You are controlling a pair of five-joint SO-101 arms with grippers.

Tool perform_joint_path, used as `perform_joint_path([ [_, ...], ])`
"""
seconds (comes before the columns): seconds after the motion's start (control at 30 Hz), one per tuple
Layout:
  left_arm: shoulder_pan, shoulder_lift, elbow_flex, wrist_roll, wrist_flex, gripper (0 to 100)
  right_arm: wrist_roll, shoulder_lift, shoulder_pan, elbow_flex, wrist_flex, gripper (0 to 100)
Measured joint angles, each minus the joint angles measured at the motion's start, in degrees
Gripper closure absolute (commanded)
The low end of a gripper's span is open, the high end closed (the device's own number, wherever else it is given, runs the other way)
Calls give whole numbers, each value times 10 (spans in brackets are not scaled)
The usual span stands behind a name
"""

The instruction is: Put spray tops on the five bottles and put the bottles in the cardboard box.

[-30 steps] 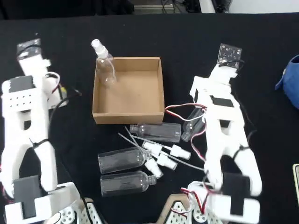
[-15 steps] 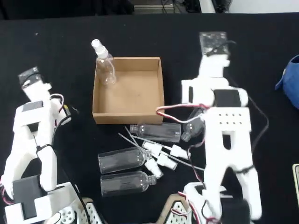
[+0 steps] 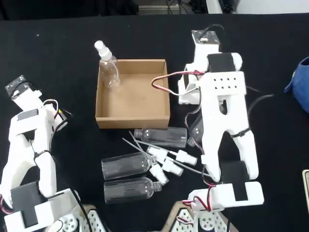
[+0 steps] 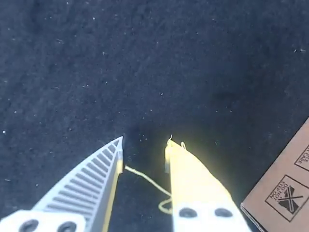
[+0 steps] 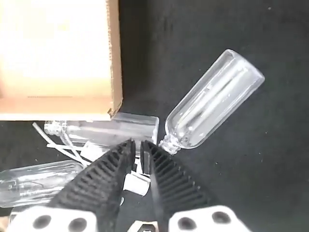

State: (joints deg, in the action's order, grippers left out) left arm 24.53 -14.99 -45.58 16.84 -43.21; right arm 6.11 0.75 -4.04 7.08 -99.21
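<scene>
Just now both arms have shifted. In the high view the right arm (image 3: 219,111) has swung in from the far right side of the counter (image 3: 72,29) and stands beside the cardboard box (image 3: 133,118), over one open bottle (image 5: 212,101) that lies near the box's corner. Its right tool (image 5: 137,145) hovers above that bottle's neck, jaws drawn almost together with only a slit between them, and grips nothing. The left arm (image 3: 29,130) has pulled back and away from the box; the left tool (image 4: 144,142) is parted and empty over bare counter, with a box corner at the edge of its wrist view.

One capped bottle (image 3: 107,65) stands in the box's far left corner. Three other open bottles (image 3: 161,137) lie in front of the box, and the loose spray tops (image 3: 170,162) are heaped among them.

By my reading, the right arm is lining up the next bottle. Four are uncapped, so most of the job remains.
</scene>
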Motion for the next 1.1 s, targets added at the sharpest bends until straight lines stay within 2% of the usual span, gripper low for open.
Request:
perform_joint_path([
  [0.2, -2, 0, -1, 0, 0, 970, 2, 60, 1, -58, 0, 988],
  [0.43, -37, 0, -48, 0, 48, 970, 2, 154, 2, -140, 0, 987],
  [0.57, -40, 0, -48, 0, 49, 970, -25, 179, 3, -186, 3, 987],
  [0.77, -40, 0, -48, 0, 47, 969, -42, 180, 2, -291, 127, 988],
  [0.83, -40, 0, -35, 0, 17, 968, -42, 180, 3, -331, 178, 988],
  [1.0, -70, 0, 62, -4, -118, 968, -42, 180, 2, -427, 282, 988],
  [1.1, -98, 0, 101, -68, -175, 968, -40, 180, 2, -478, 340, 988],
])
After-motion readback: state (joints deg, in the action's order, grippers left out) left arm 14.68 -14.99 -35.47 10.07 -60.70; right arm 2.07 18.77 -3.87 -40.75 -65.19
